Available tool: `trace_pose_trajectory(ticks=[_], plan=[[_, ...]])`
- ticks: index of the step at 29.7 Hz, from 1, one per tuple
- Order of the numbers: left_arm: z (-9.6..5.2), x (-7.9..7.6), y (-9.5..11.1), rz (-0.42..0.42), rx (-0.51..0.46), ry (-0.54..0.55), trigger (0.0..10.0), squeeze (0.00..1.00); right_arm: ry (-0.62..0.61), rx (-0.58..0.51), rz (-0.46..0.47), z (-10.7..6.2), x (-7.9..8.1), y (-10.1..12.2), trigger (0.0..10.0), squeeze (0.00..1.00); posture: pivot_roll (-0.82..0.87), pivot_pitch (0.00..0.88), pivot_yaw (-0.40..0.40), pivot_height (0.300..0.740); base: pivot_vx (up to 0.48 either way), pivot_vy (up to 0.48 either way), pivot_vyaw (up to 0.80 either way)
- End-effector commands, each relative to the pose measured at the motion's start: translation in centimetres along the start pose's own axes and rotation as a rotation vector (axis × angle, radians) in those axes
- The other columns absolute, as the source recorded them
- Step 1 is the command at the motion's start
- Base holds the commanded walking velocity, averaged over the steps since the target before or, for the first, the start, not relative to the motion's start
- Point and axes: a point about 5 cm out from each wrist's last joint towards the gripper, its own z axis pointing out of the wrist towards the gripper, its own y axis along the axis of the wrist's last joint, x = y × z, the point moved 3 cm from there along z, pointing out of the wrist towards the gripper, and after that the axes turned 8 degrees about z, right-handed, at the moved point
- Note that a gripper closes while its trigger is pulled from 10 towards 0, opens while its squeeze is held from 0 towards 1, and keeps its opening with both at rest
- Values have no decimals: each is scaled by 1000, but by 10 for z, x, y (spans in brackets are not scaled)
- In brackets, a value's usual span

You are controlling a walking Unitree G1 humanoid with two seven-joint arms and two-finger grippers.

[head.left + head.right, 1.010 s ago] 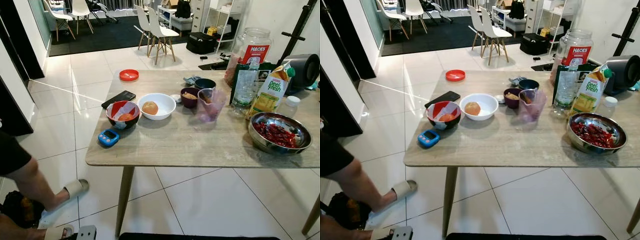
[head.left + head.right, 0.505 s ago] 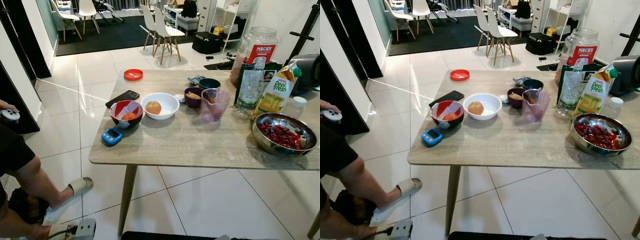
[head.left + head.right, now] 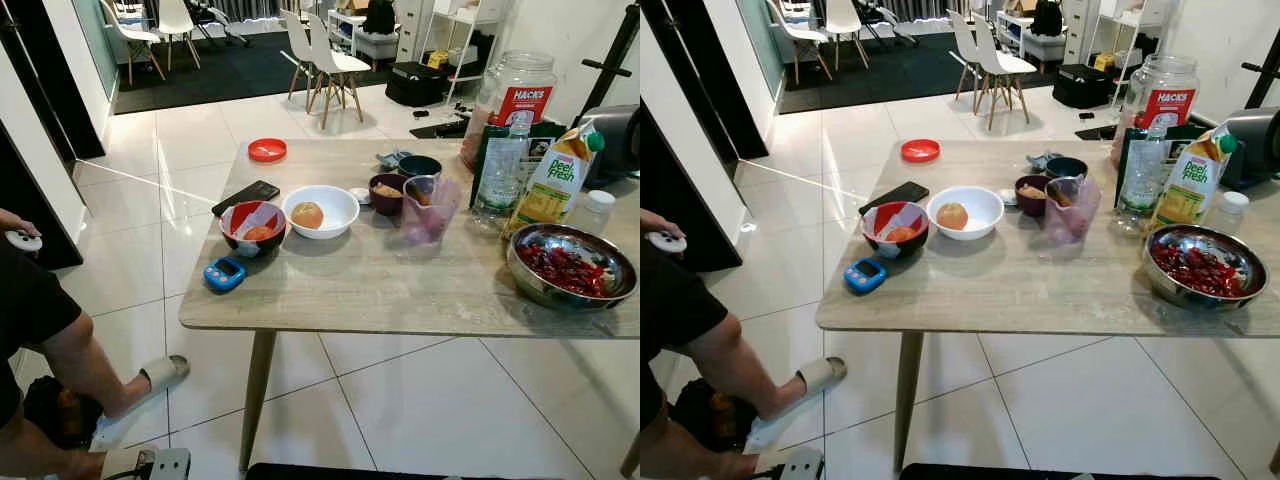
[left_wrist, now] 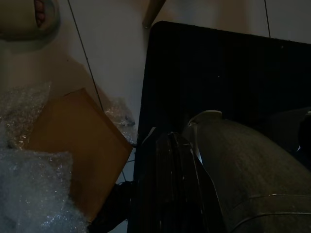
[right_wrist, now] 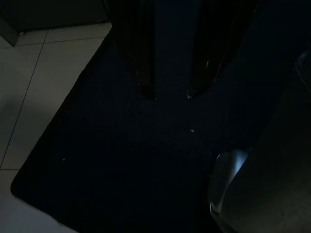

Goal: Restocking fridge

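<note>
Right gripper (image 5: pixel 171 94): hangs idle over a dark mat (image 5: pixel 121 160); its two black fingers (image 5: pixel 146 73) stand apart, released, holding nothing.
Left gripper (image 4: pixel 170 184): hangs idle in shade beside the same mat; the view is too dark to tell whether its fingers are spread or clenched.
Near left gripper: brown cardboard (image 4: pixel 77 150) and bubble wrap (image 4: pixel 29 194) lie on the floor.
Landmark: wooden table (image 3: pixel 400 290), ahead of the robot.
Task items on table: juice carton (image 3: pixel 556 180) at the far right, upright, just beside a water bottle (image 3: pixel 498 170); steel bowl (image 3: pixel 572 265) of red food in front of the carton.
Table centre: white bowl (image 3: pixel 320 211) with a round item inside; red-and-black bowl (image 3: pixel 252 226) touching its left; purple cup (image 3: pixel 428 208) to its right.
Table left edge: blue timer (image 3: pixel 224 273), black phone (image 3: pixel 245 196), red lid (image 3: pixel 267 150).
Left of table: a person (image 3: pixel 40 340) in a sandal, holding a small white controller (image 3: pixel 22 240).
</note>
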Motion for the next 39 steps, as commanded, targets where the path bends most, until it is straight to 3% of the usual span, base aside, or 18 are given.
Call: trace_pose_trajectory(ticks=[1, 25, 39], plan=[[0, -2, -2, 11, 14, -8, 10000, 0, 9, 12, -11, 0, 3, -3, 10000, 0, 1, 0, 30, 740, 0, 0, 0], [1, 1, 7, 40, 2, -6, 10000, 0, 10, -22, -43, 0, 0, 18, 10000, 0, 26, 0, 16, 740, 0, 0, 0], [2, -5, 5, 67, 13, -13, 10000, 0, 32, -32, -69, 1, 9, 25, 10000, 0, 6, 0, 28, 740, 0, 0, 0]])
